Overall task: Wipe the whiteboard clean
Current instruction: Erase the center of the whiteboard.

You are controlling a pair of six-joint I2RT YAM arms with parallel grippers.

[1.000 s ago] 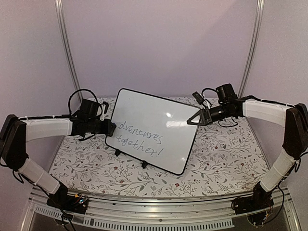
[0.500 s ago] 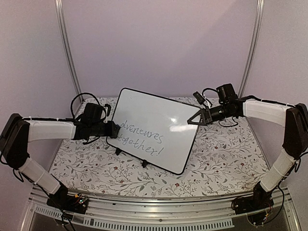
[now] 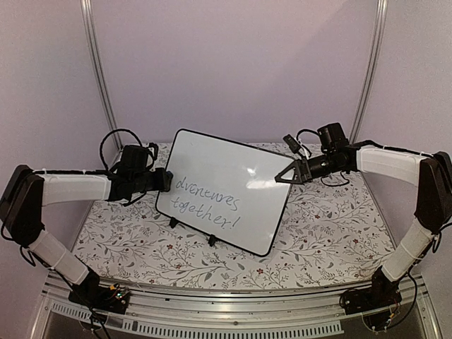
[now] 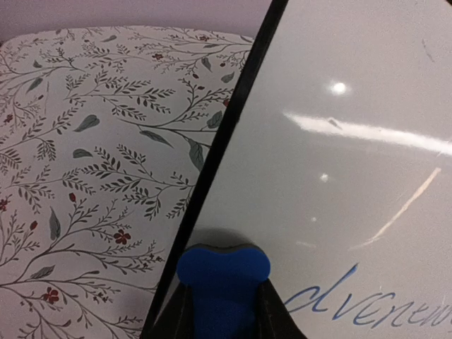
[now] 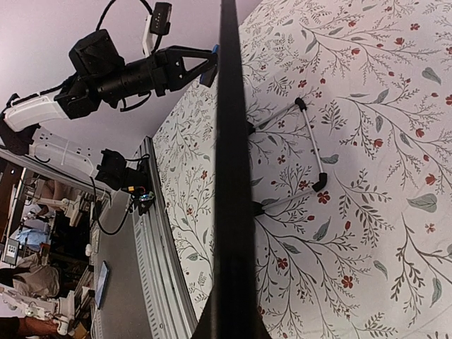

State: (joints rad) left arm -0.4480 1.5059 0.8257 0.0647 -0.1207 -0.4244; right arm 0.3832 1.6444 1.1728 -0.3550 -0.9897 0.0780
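The whiteboard stands tilted on the table's middle, with grey-blue handwriting across its lower half. My left gripper is shut on a small blue eraser. The eraser's tip rests on the board just inside the left black frame, left of the first letters. My right gripper is shut on the board's right edge. In the right wrist view that edge shows as a black bar running between the fingers.
A floral tablecloth covers the table. The board's wire stand rests on the cloth behind it. An aluminium rail runs along the near edge. Purple walls and two metal poles close the back.
My left gripper with the eraser dipped down and right along the board's left edge, then came back up and left. The writing looks unchanged. The right arm has not moved.
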